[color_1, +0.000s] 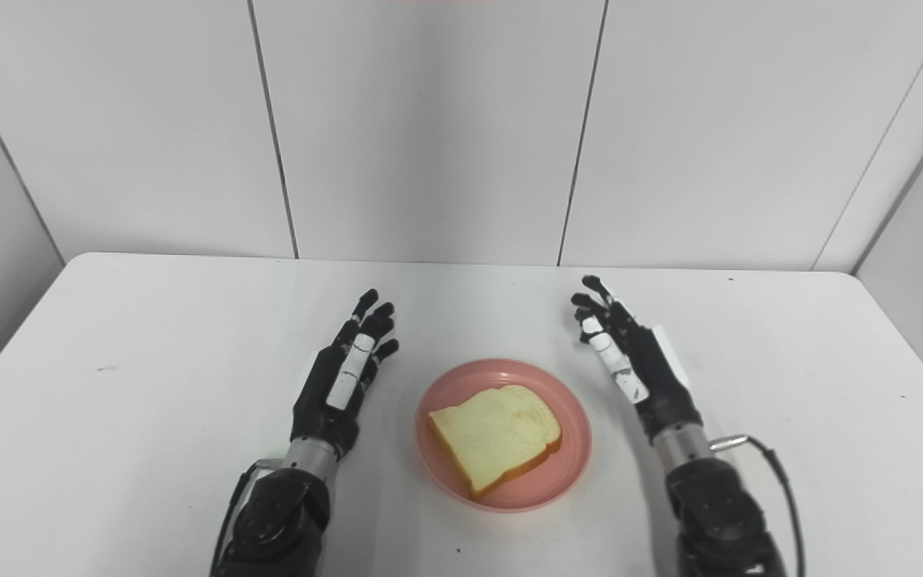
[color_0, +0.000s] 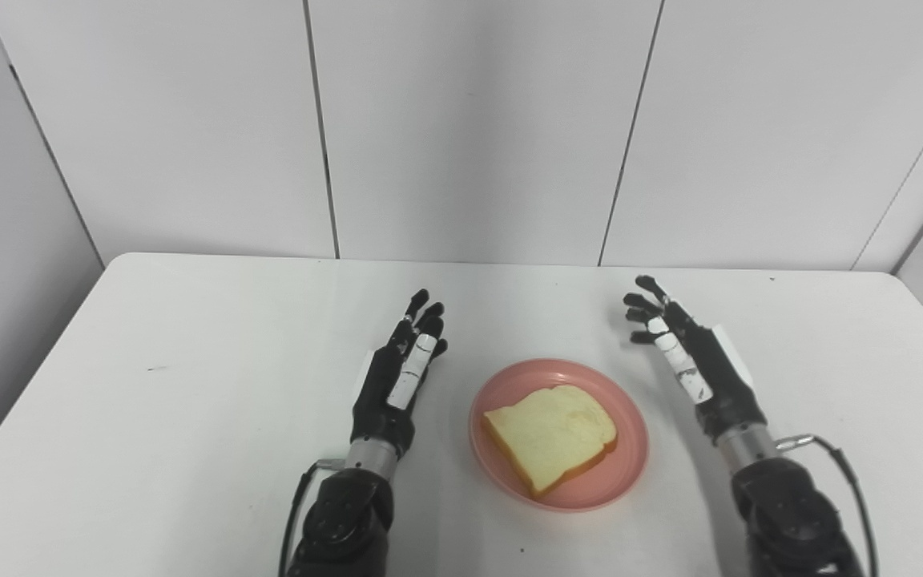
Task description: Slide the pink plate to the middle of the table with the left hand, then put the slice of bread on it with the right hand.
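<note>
Your left hand (color_0: 401, 377) and right hand (color_0: 690, 357) are spread and empty, flanking the pink plate (color_0: 626, 473) near the table (color_0: 189, 361) centre. The bread slice (color_0: 551, 434) lies on it. Expect soft, light, crushable bread; grip it gently by the crust edges.

A white tabletop (color_0: 189, 401) with rounded far corners fills the lower part of both views, its surface marked by a few tiny dark specks, one of them a short smudge near the left side (color_0: 157, 369). Behind it stands a wall of pale grey panels (color_0: 469, 120) divided by thin dark vertical seams (color_0: 321, 128), with further panels angling in at the left and right edges.
</note>
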Tool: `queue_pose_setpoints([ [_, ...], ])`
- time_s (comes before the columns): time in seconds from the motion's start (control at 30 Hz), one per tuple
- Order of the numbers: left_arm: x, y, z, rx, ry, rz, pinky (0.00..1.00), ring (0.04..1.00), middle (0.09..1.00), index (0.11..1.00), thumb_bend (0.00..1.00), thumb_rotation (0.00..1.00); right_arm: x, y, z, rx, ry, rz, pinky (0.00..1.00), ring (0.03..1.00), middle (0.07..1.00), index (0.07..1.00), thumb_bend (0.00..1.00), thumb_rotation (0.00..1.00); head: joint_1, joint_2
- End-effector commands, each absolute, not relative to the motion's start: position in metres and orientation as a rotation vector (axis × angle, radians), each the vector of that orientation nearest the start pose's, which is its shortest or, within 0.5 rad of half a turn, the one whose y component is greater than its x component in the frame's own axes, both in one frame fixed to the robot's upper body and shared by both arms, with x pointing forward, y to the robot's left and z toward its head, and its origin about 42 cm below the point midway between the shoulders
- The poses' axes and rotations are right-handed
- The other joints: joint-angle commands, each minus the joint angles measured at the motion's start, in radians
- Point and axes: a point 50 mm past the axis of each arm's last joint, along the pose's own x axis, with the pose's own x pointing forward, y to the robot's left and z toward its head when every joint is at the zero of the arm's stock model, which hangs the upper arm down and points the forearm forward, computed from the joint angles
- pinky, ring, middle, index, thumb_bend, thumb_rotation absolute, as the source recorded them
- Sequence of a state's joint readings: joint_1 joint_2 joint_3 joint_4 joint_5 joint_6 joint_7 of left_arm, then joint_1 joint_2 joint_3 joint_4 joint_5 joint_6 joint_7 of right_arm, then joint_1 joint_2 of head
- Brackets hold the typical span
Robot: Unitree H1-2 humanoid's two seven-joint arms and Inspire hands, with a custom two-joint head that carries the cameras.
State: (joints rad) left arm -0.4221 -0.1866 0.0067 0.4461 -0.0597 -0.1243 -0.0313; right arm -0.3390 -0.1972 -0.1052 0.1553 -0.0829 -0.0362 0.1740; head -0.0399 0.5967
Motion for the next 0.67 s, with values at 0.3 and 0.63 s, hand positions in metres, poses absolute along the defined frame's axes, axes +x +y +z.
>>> queue_pose_setpoints([
  [0.3, 0.399, 0.092, 0.156, -0.179, -0.134, -0.077, 0.99, 0.972, 0.932, 0.907, 0.87, 0.74, 0.389, -0.249, 0.186, -0.146, -0.21, -0.001, 0.76, 0.82, 0.829, 0.852, 0.87, 1.0, -0.013, 0.0],
  [0.63, 0.398, 0.093, 0.158, -0.149, -0.1, -0.089, 1.0, 0.982, 0.962, 0.952, 0.82, 0.75, 0.383, -0.244, 0.177, -0.085, -0.195, -0.039, 0.76, 0.813, 0.819, 0.835, 0.85, 1.0, -0.013, 0.004],
])
